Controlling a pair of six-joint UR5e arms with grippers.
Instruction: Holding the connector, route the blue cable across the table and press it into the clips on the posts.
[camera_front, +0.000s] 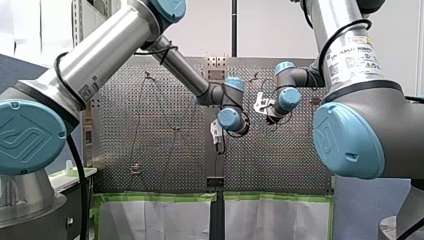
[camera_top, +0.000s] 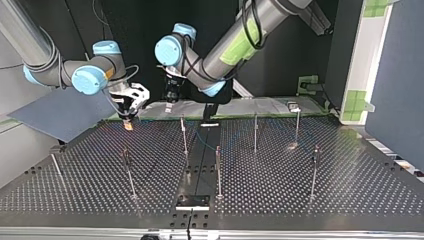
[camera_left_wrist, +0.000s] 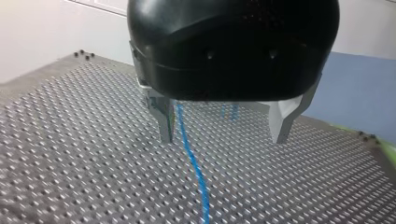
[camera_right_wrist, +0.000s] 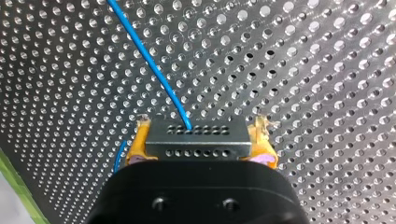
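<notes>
1. Between the yellow pads (camera_right_wrist: 139, 142) of my right gripper (camera_right_wrist: 200, 140) sits the connector (camera_right_wrist: 196, 145), a grey block with two rows of small holes. The gripper is clamped on its two ends.
2. Blue cable (camera_right_wrist: 149, 60): it leaves the connector's hole row and curves away over the perforated table (camera_right_wrist: 303, 70). In the front view it already runs between posts on the left half of the table, bending where it is held.
3. My left gripper (camera_left_wrist: 224, 136): its metal fingers (camera_left_wrist: 164, 122) are spread wide and grasp nothing. The cable runs down through the gap, just beside one finger and well apart from the other.
4. Posts (camera_top: 218, 170): thin uprights scattered over the table, all nearer the top view's camera than both grippers. Their clips are too small to make out.
5. Step in hand (judgement): the routing, already well under way. The connector is secured, and the cable has already been brought to several posts.
6. Next move (judgement): my right gripper would carry the connector toward a post, keeping the line lightly taut. My left gripper would narrow loosely round the cable to steer it and push it down into a clip. A hard pinch would stop the cable sliding through.
7. Pose, top view: both grippers hang over the table's far edge, near each other. My right arm enters from the left with its wrist bent downward. My left arm descends from the upper right and reaches past the middle, its gripper just right of the other.
</notes>
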